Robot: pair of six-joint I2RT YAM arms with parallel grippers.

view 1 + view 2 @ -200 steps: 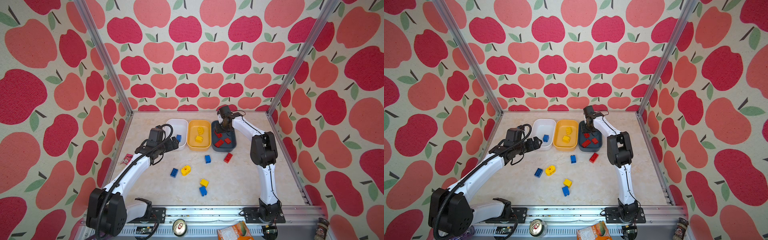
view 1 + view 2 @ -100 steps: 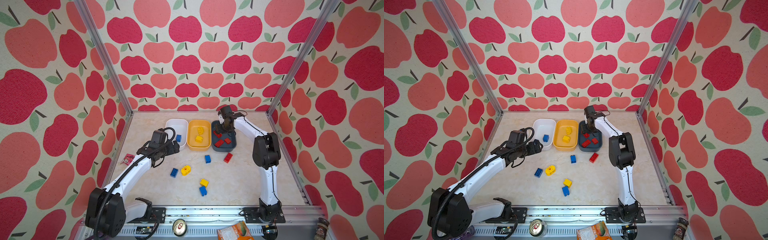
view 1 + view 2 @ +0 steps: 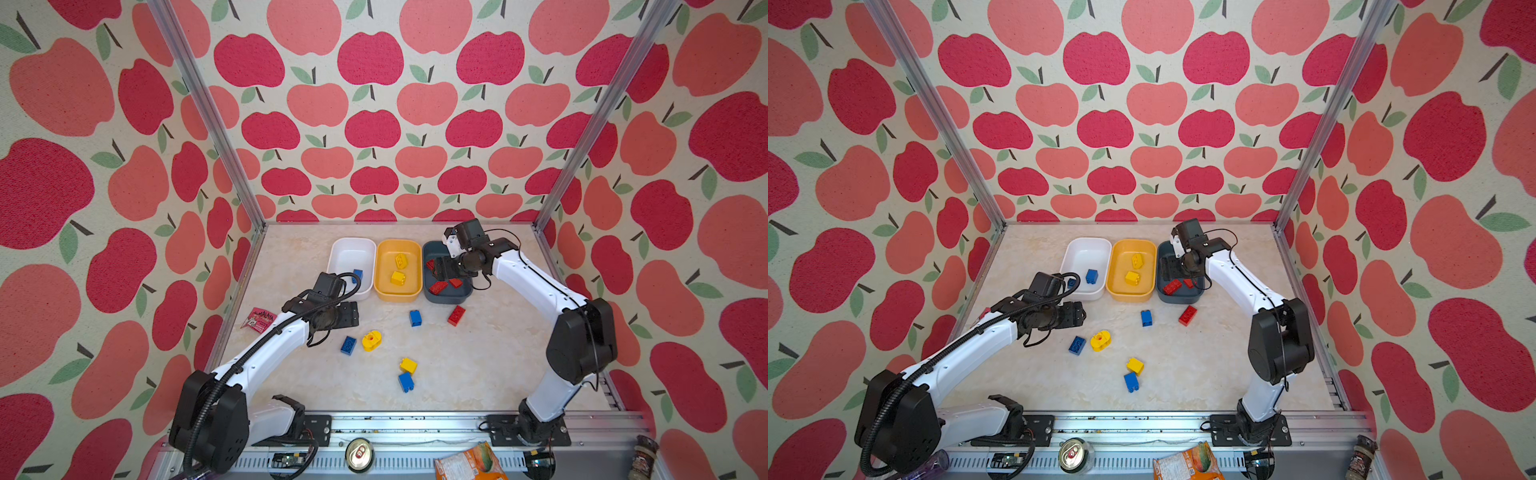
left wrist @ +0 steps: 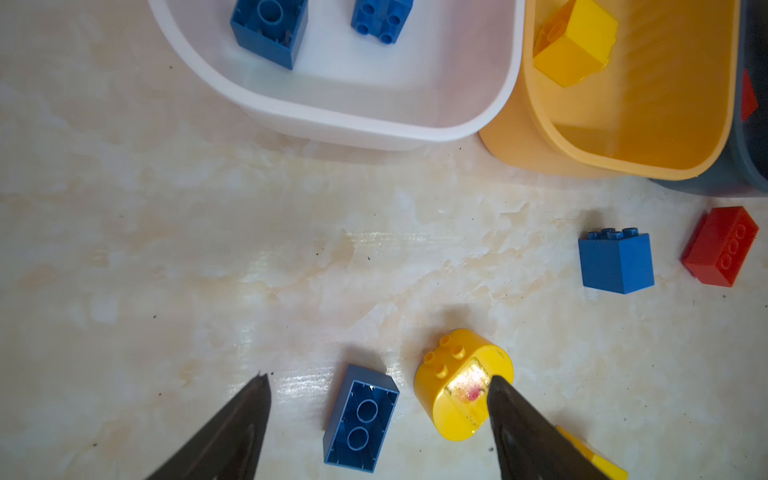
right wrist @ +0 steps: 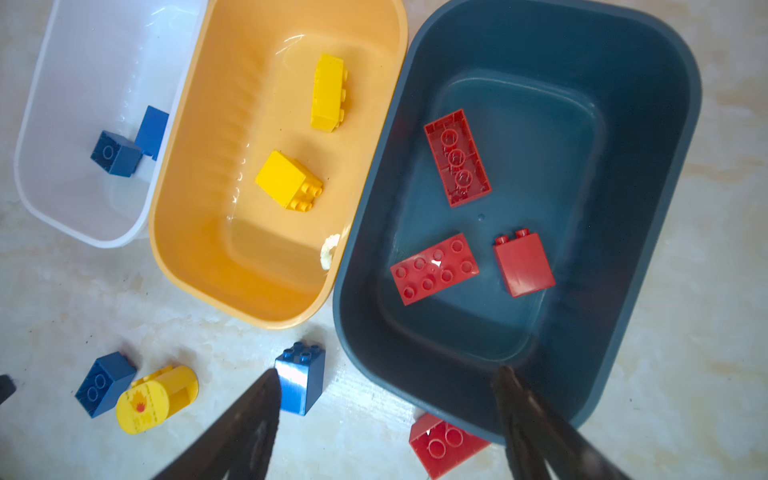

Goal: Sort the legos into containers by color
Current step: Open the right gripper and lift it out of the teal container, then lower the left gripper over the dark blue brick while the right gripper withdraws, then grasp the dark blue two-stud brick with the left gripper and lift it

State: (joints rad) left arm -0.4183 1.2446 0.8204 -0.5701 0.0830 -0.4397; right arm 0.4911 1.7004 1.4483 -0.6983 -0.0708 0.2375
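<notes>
Three containers stand in a row at the back: white (image 3: pixel 340 257) with two blue legos (image 4: pixel 270 33), yellow-orange (image 3: pixel 384 291) with two yellow ones (image 5: pixel 289 178), dark blue (image 3: pixel 453 297) with three red ones (image 5: pixel 434 268). Loose on the table lie a blue brick (image 3: pixel 348 345), a rounded yellow piece (image 3: pixel 371 340), a blue cube (image 3: pixel 415 318), a red brick (image 3: pixel 456 315), a yellow brick (image 3: pixel 408 365) and another blue one (image 3: pixel 405 382). My left gripper (image 4: pixel 379 378) hangs open just above the blue brick and rounded piece. My right gripper (image 5: pixel 389 370) is open and empty over the dark tub's near rim.
A red printed wrapper (image 3: pixel 258 320) lies by the left wall. A silver can (image 3: pixel 359 454) and an orange packet (image 3: pixel 469 463) sit on the front rail. Metal frame posts and apple-patterned walls close in the table on three sides.
My left gripper has moved from beside the white tub toward the front, over the blue brick and rounded yellow piece. My right gripper's jaws have spread wider above the dark tub.
</notes>
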